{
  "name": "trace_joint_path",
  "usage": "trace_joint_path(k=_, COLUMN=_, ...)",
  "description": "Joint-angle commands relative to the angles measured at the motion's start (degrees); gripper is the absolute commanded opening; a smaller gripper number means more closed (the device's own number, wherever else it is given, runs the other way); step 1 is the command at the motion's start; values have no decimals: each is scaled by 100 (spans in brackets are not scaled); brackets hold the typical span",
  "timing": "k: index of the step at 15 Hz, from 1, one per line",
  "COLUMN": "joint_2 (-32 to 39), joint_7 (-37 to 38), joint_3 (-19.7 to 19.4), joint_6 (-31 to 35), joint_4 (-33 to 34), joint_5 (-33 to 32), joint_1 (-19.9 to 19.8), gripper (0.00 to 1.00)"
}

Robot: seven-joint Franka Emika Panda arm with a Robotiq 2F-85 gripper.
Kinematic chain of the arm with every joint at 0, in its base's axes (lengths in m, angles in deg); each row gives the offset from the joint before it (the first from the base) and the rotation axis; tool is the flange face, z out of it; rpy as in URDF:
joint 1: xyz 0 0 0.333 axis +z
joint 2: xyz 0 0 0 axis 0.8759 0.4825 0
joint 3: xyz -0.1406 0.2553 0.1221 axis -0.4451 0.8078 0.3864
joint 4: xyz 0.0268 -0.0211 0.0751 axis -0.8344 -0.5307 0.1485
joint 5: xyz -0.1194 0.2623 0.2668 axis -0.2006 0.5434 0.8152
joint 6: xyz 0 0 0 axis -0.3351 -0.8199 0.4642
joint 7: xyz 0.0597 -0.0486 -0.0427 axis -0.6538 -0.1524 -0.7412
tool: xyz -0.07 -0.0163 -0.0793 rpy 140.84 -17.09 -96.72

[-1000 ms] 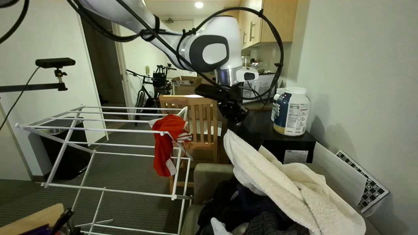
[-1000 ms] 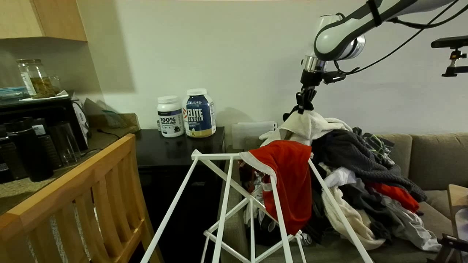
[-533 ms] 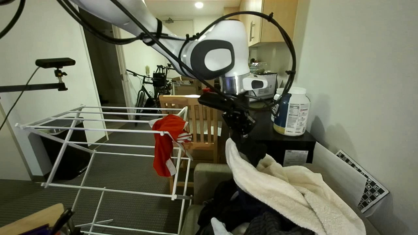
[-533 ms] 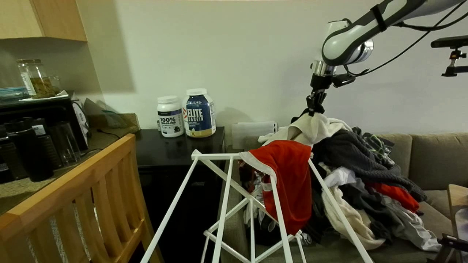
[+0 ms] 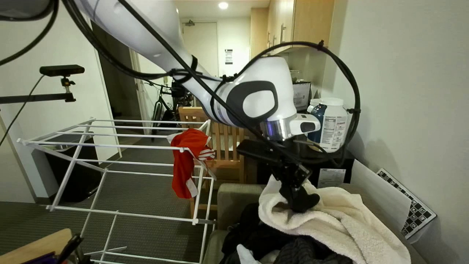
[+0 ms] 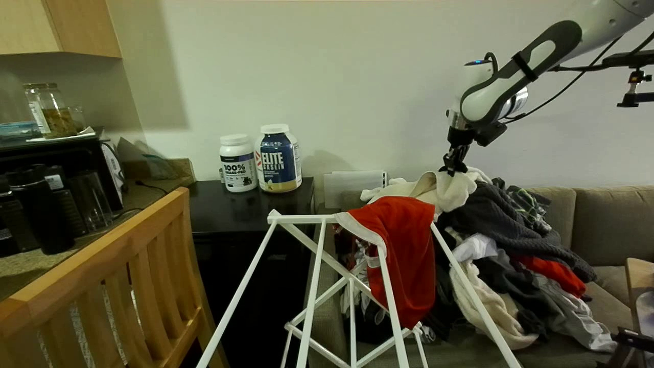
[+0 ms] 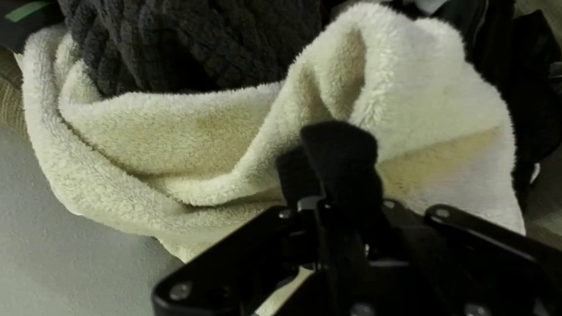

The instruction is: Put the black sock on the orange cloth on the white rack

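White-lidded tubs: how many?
2: the smaller tub and, right of it in an exterior view, the blue-labelled tub, both on the black cabinet. More may be hidden.

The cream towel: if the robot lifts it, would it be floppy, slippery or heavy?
The cream towel would probably be floppy, since it lies in loose, curved folds. Its fluffy surface is probably not slippery. Being thick and much larger than the black sock, it may also be heavier.

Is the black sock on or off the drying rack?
Off. The pincer grips the black sock over the cream towel, away from the drying rack.
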State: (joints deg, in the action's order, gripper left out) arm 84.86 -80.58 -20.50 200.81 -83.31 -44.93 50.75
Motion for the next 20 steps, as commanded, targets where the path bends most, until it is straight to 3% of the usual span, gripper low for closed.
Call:
trace_joint_path(k=1, joint_2=337, joint_7=212, joint_3=-150, joint_6=516, joint_4=-100, joint_5=-475, joint_1=16, gripper=3)
trace_joint_path(k=2, joint_2=411, joint_7=261, joint_3=-178, joint_6=571, joint_4=-92, joint_5=-546, joint_1=29, gripper=17)
trace_joint_path(k=3, joint_2=464, joint_7=270, joint_3=-179, joint_6=588, joint_4=-88, joint_5=-582, joint_1=31, gripper=39)
trace_joint_path(k=12, joint_2=-121, joint_7=-11, joint_3=162, joint_6=164, joint_4=-113, joint_5=-3, joint_1=-98, gripper=95)
trace_joint_path(k=14, joint_2=-287, joint_7=-2, joint_3=180, joint_6=64, joint_4=-95, joint_5=117, joint_1=-96, gripper=100)
trace_joint_path(k=20, joint_2=-443, joint_7=416, joint_3=14, joint_6=-303, joint_4=-49, joint_5=23, joint_1=-24, gripper=100)
